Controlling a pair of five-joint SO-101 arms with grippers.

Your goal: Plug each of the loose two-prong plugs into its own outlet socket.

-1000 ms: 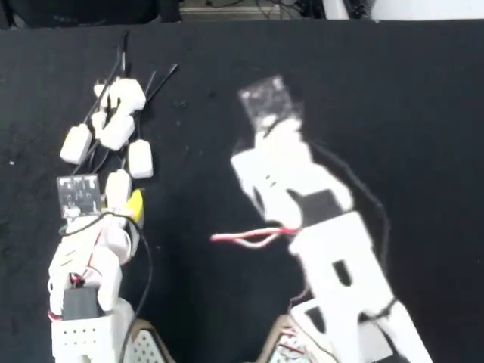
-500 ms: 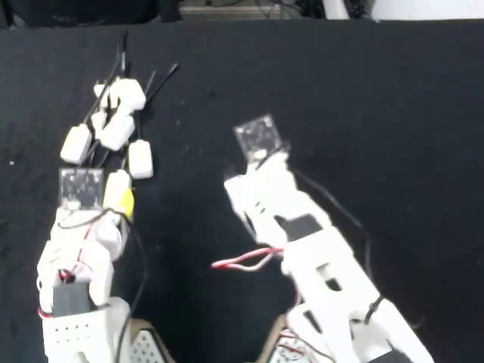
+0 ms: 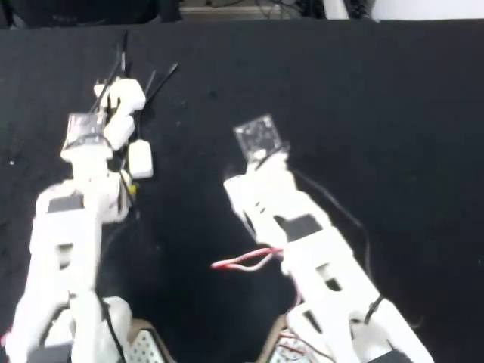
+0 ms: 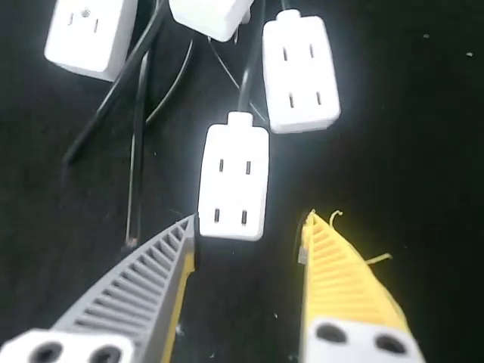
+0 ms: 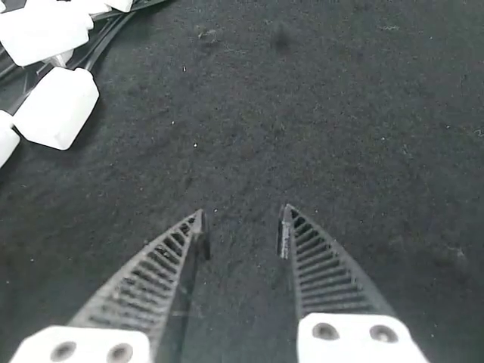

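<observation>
Looking down from the high view, a black table [image 3: 393,113] carries a cluster of white outlet blocks [image 3: 125,102] and thin black cords [image 3: 159,79] toward its far left. The left arm [image 3: 64,234] stretches out over that cluster. The right arm [image 3: 302,227] lies near the middle of the table, well apart from the cluster, with a red and white wire [image 3: 242,261] looping beside it. From the left wrist view, the left gripper [image 4: 248,221] has its grey and yellow fingers spread apart, the tips either side of the nearest end of a white outlet block [image 4: 233,178] whose four slots face up; whether they touch it cannot be told. A second outlet block [image 4: 300,72] lies just beyond it and a third outlet block [image 4: 89,34] farther off, with cords running between them. From the right wrist view, the right gripper [image 5: 243,213] is spread open and holds nothing, above bare table, with white blocks [image 5: 57,108] well apart from its fingers.
</observation>
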